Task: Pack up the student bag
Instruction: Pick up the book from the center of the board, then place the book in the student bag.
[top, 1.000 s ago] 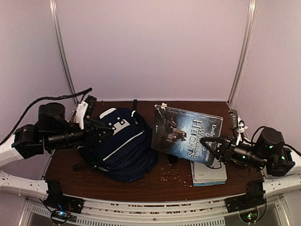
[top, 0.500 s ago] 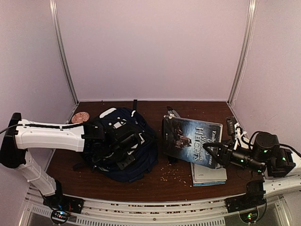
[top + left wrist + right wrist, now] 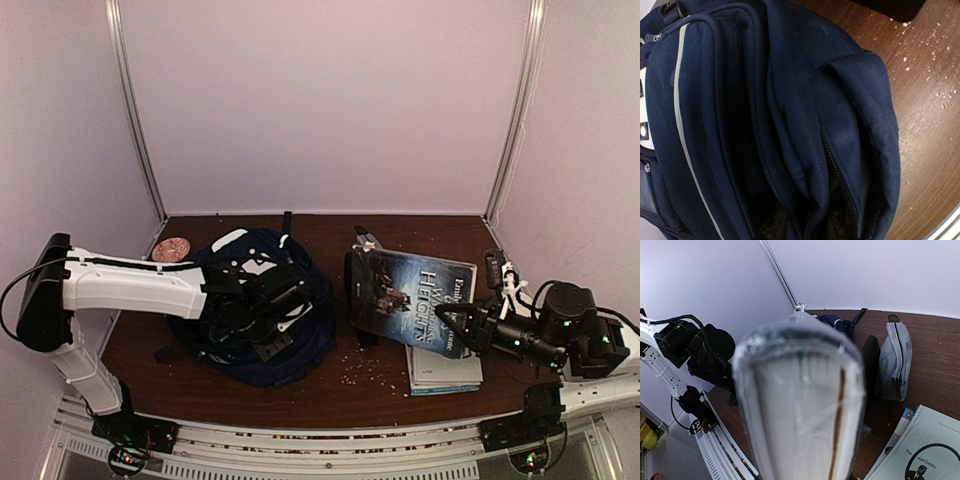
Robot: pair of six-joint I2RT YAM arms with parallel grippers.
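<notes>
From above, one large navy-blue fabric backpack (image 3: 305, 345) with white trim lies on the left half of the dark brown wooden table (image 3: 330, 395). The left gripper (image 3: 265, 318) is low over its middle, and its fingers are too dark against the fabric to tell whether they are spread or pressed. At the right, the right gripper (image 3: 452, 325) pinches the near edge of a dark-covered paperback book (image 3: 405, 295), which stands tilted above a second, pale-covered book (image 3: 445, 370) lying flat on a third. That makes two arms, three books and one bag.

The left wrist view shows what the overhead one cannot. The backpack (image 3: 740, 125) has a zipped compartment gaping open at the bottom of the frame, beside the crumb-speckled table (image 3: 930, 100). Two dark fingertips appear at the bottom edge.

The right wrist view is filled by the paperback's (image 3: 800, 405) plastic-wrapped page edge. Behind it lies one small grey zipped pouch (image 3: 895, 360), largely hidden from above, and the pale book (image 3: 925, 450) sits at the lower right.
</notes>
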